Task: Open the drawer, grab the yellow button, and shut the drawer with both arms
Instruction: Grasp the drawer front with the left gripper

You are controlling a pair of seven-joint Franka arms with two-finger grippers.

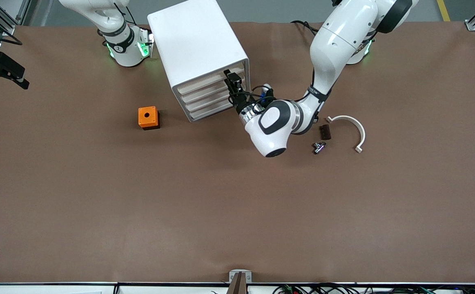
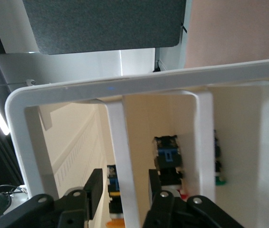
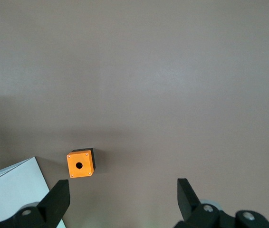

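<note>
Cabinet (image 1: 196,45) near table's robot-side edge; left gripper (image 1: 234,87) at the drawer (image 1: 208,80) front.
Left wrist view: fingers (image 2: 94,187) apart, straddling a white rib of the drawer (image 2: 125,85) front, not yet clamped. Inside, small parts with blue and black bodies; one near an orange cap is possibly the button (image 2: 113,185), view too poor to confirm. Right gripper (image 3: 124,194) waits with fingers wide apart, high over orange box (image 1: 148,117). White curved clip (image 1: 351,128) and two small parts lie toward the left arm's end.
</note>
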